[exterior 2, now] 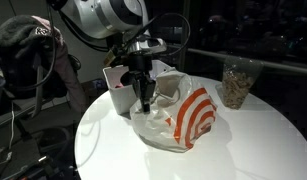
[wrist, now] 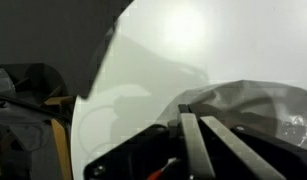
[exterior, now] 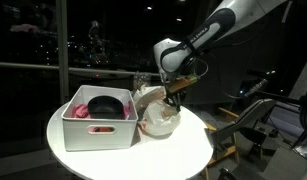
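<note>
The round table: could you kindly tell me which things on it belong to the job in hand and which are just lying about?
In hand:
plastic bag
tool, shut on the bag's crumpled edge

Lying about:
white bin
clear jar

One round white table [exterior: 190,150] bears one white rectangular plastic bin [exterior: 98,131] on its left in an exterior view. In the bin lie one black round object [exterior: 105,104] and one pink cloth [exterior: 81,111]. Just right of it sits one crumpled white plastic bag with orange-red stripes [exterior 2: 189,118]. One clear container of brownish pieces [exterior 2: 234,86] stands far right.
</note>
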Controlling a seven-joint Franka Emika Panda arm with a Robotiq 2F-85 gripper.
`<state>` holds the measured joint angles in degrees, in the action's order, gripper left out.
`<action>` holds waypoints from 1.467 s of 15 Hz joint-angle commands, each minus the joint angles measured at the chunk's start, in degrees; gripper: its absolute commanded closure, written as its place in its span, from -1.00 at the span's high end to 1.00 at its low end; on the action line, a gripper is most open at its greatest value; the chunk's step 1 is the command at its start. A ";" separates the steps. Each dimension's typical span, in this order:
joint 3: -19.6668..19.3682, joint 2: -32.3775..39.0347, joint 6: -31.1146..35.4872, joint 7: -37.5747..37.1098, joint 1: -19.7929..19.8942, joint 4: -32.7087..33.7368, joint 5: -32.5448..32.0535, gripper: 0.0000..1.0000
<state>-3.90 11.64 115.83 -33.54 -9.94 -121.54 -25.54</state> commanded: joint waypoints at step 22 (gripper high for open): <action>7.18 -0.53 14.31 -7.03 1.76 4.09 20.72 0.99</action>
<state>3.60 7.50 128.70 -34.41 -8.24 -121.15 -7.12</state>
